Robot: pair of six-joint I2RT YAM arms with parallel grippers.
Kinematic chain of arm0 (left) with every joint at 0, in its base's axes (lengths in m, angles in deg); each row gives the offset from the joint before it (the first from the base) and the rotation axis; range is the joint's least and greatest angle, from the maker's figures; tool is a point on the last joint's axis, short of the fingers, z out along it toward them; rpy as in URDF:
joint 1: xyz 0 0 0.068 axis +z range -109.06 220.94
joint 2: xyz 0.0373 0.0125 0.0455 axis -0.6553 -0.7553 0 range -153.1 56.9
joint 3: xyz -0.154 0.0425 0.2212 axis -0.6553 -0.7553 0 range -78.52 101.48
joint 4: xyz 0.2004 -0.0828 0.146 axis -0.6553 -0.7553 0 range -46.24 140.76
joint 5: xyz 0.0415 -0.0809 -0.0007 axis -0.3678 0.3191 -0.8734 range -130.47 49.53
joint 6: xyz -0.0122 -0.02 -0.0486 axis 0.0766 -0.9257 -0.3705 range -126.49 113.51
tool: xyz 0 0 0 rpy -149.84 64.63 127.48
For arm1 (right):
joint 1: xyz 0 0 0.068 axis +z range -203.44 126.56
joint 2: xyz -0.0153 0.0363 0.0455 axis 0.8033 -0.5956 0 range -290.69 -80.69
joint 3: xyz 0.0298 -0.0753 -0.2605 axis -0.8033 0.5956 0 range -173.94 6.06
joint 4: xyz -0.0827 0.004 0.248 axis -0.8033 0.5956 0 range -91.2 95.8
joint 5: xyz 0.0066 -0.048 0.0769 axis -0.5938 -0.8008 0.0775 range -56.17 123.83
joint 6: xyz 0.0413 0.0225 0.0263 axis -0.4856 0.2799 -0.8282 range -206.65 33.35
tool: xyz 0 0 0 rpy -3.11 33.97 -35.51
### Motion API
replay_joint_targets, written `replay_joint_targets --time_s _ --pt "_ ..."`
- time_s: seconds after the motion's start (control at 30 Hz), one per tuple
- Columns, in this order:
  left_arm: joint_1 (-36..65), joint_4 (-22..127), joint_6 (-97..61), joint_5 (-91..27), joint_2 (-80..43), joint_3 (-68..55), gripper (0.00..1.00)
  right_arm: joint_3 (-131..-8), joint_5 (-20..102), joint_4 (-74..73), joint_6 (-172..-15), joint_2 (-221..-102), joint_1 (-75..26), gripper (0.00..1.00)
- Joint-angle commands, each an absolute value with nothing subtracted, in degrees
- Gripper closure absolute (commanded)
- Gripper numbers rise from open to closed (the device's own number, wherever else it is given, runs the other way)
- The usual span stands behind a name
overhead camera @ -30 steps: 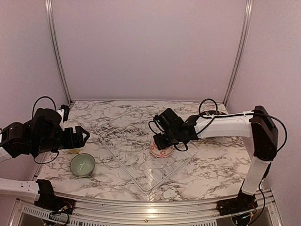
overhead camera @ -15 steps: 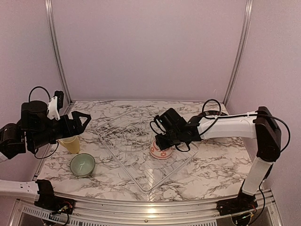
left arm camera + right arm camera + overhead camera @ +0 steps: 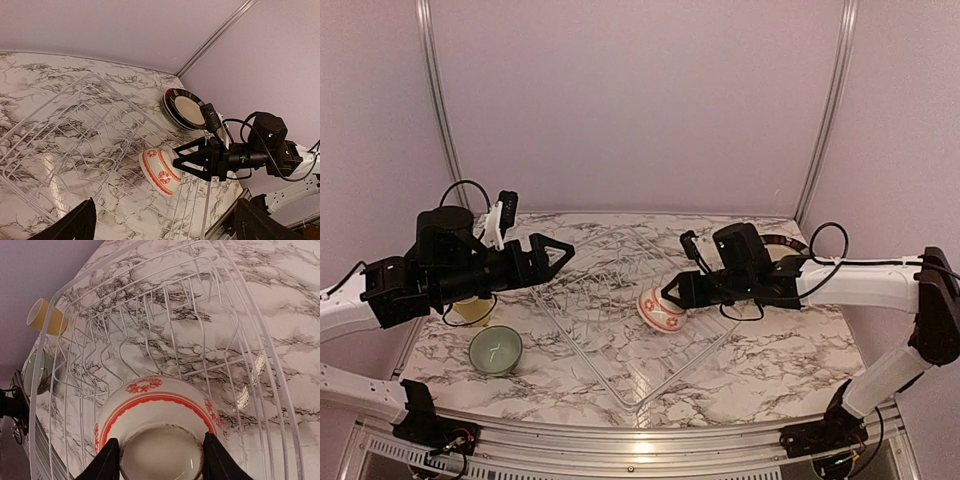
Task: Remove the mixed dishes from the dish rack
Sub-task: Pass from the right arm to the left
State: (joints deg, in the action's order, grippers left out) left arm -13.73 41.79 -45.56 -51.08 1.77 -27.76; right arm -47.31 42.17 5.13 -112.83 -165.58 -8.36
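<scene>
My right gripper [image 3: 676, 293] is shut on the foot of the small red-patterned white bowl [image 3: 658, 309] and holds it tilted on its side just above the white wire dish rack [image 3: 620, 385]. The right wrist view shows the bowl's base [image 3: 155, 440] between both fingers [image 3: 107, 461], with the rack [image 3: 240, 355] below. My left gripper [image 3: 556, 254] is open and empty, raised over the rack's left end. In its wrist view the bowl [image 3: 159, 171] and right gripper [image 3: 192, 159] are ahead. The yellow cup [image 3: 470, 312] and green flowered bowl [image 3: 496, 350] sit on the table at left.
Stacked black-rimmed plates [image 3: 186, 107] lie on the marble table beyond the rack's far right corner. The yellow cup [image 3: 47, 316] and green bowl [image 3: 32, 372] sit outside the rack's left side. The rack [image 3: 75, 130] holds no other dishes in view. Metal rail runs along the table's near edge.
My right gripper lifted the bowl off the rack and tipped it on its side. My left arm rose from beside the cup and swung right toward the rack.
</scene>
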Motion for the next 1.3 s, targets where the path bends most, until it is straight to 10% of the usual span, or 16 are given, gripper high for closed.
replay_joint_targets --time_s 0.0,0.8,1.27 --pt "-13.4 58.2 -51.6 -37.1 -4.3 -30.7 0.01 -44.5 57.7 -11.3 -121.1 -163.3 -11.7 0.74" --pt "-14.2 100.0 -74.6 -15.5 -29.2 -34.9 0.21 -34.5 71.2 -43.8 -140.6 -163.8 -12.2 0.74" --pt "-14.2 104.6 -76.7 -15.4 -31.8 -35.5 0.74 -33.7 71.8 -46.0 -141.5 -164.5 -12.2 0.74"
